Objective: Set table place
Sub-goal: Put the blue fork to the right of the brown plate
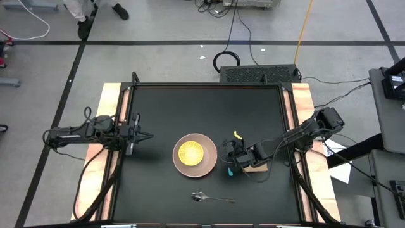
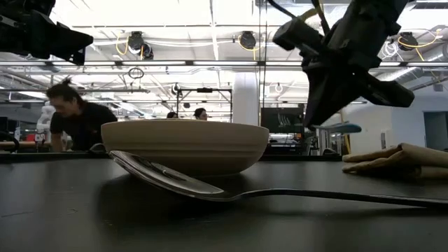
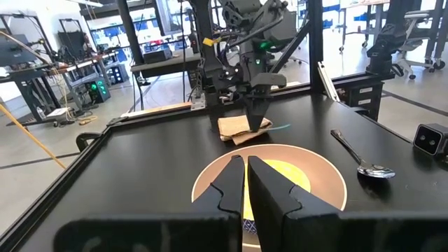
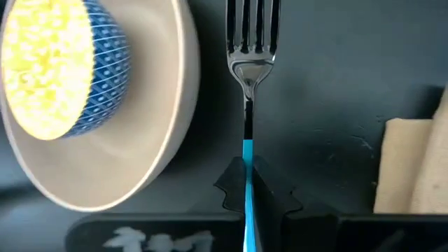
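Note:
A pale pink plate (image 1: 205,166) sits mid-table with a yellow dish (image 1: 190,152) inside it; the dish's outer wall is blue-patterned (image 4: 105,77). A silver spoon (image 1: 212,198) lies near the front edge. A tan napkin (image 1: 258,166) lies right of the plate. My right gripper (image 1: 231,161) hovers between plate and napkin, shut on a blue-handled fork (image 4: 250,63). My left gripper (image 1: 147,135) waits at the table's left side, shut and holding nothing. My right gripper pinches the fork's blue handle (image 4: 247,157) between its two fingers, which slant down from the table's right side. The fork runs out ahead of the fingers, its tines (image 4: 252,24) beside the plate's rim. The handle end (image 2: 343,128) sticks out behind, clear of the table.
The napkin (image 2: 399,161) lies folded just right of the right gripper. The spoon (image 2: 210,185) lies in front of the plate (image 2: 185,147). Pale wooden strips (image 1: 111,114) run along the table's left and right sides. A person stands beyond the far edge (image 2: 77,119).

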Controlling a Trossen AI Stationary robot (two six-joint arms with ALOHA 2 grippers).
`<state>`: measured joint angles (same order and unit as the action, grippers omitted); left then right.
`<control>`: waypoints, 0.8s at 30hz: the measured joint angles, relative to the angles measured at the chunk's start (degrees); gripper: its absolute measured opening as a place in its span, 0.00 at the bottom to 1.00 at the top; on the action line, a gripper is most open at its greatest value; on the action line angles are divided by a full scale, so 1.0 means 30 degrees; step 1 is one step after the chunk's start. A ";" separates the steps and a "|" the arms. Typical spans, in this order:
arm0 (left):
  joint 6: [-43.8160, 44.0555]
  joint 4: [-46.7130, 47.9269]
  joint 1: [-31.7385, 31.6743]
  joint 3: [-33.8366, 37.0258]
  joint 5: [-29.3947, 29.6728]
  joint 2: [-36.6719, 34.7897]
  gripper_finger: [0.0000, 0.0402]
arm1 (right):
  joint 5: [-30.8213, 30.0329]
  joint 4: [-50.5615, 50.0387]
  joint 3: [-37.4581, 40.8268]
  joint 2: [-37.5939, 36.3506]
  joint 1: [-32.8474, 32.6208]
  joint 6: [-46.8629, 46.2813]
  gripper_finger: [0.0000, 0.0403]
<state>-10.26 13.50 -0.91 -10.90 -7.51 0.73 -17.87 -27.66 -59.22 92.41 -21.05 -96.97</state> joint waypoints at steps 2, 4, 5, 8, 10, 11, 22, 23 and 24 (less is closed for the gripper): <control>-0.0003 0.0000 -0.0003 0.0000 0.0000 0.0000 0.06 | -0.0001 0.0105 0.0000 0.0214 0.0061 -0.0395 0.00; -0.0007 -0.0027 -0.0001 0.0000 -0.0004 0.0000 0.06 | 0.0000 0.0342 0.0000 0.0414 0.0171 -0.0474 0.00; -0.0041 -0.0029 -0.0005 0.0000 0.0000 0.0004 0.06 | 0.0000 0.0440 0.0000 0.0521 0.0254 -0.0496 0.00; -0.0051 -0.0029 -0.0005 0.0000 -0.0003 0.0002 0.06 | -0.0001 0.0882 0.0000 0.0985 0.0503 -0.0946 0.00; -0.0051 -0.0029 0.0000 0.0000 0.0000 0.0001 0.06 | 0.0016 0.1291 0.0000 0.1310 0.0695 -0.1020 0.00; -0.0051 -0.0029 -0.0006 0.0000 0.0000 0.0000 0.06 | 0.0044 0.1534 0.0000 0.1409 0.0802 -0.1028 0.00; -0.0015 -0.0015 -0.0007 0.0000 -0.0022 0.0000 0.06 | 0.0095 0.1314 0.0007 0.1579 0.1741 -0.1159 0.00; -0.0009 -0.0015 0.0000 0.0000 -0.0027 0.0002 0.06 | 0.0154 0.1232 0.0007 0.1573 0.1785 -0.1164 0.00; -0.0007 -0.0015 -0.0006 0.0000 -0.0048 0.0000 0.06 | 0.0285 0.1059 0.0007 0.1572 0.1835 -0.1203 0.00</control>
<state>-10.28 13.45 -0.92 -10.90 -7.65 0.73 -17.02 -24.48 -59.20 97.12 -15.54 -100.57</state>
